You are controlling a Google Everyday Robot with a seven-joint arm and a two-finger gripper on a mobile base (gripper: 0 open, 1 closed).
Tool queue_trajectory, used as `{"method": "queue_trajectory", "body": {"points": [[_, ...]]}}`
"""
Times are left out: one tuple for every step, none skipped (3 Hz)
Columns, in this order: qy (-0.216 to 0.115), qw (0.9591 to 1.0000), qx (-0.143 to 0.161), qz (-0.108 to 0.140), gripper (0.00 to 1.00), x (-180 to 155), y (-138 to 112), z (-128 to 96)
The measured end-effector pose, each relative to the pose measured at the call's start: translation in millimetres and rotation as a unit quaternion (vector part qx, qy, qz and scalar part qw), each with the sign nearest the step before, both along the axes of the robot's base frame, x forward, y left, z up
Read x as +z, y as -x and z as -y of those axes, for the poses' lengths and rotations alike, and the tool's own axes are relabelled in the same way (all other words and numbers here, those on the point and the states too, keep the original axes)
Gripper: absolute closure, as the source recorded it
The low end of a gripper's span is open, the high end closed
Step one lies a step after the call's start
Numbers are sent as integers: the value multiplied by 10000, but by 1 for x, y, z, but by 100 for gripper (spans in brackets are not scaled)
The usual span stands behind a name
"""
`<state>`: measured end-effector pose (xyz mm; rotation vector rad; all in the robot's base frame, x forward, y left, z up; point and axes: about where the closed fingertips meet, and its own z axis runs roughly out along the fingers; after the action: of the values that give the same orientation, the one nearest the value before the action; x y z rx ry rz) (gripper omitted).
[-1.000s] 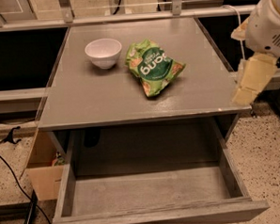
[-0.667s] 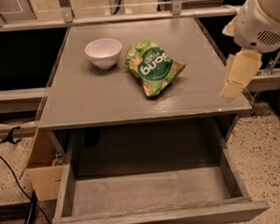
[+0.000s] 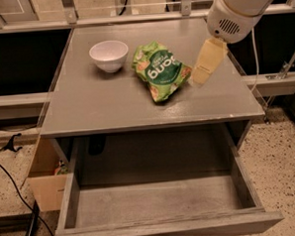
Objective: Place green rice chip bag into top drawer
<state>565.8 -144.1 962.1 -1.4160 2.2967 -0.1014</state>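
The 1 camera view looks down on a flat grey wooden table (image 3: 137, 105) with the wide, shallow grey plank-fronted top drawer (image 3: 157, 204) pulled open beneath it, its bare grey bottom showing. The crinkled light-green foil rice chip bag (image 3: 160, 70) with its dark green label and white lettering lies flat on the tabletop, right of centre, well above the drawer and not in it. Just beside it on the left, apart from it, stands a small round white bowl (image 3: 109, 55). The pale yellow 2-finger gripper (image 3: 200, 75) hangs from the rounded white arm housing (image 3: 236, 8) at the upper right, tilted down and leftwards, with its tip just beside the bag's right edge. Contact cannot be made out, and whether the gripper is spread or closed cannot be told either. Left of the drawer sits an open tan cardboard box (image 3: 44, 180), and a thin black cable (image 3: 11, 172) trails across the speckled floor (image 3: 283, 162).
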Motion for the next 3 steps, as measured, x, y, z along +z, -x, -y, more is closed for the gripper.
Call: {"method": "queue_trajectory", "body": {"points": [[0,10000,0,0,0,0,0,0],[194,9995,-240,38,0,-10,-9,-5],[328,9979,-544,92,0,-21,-26,-9]]}}
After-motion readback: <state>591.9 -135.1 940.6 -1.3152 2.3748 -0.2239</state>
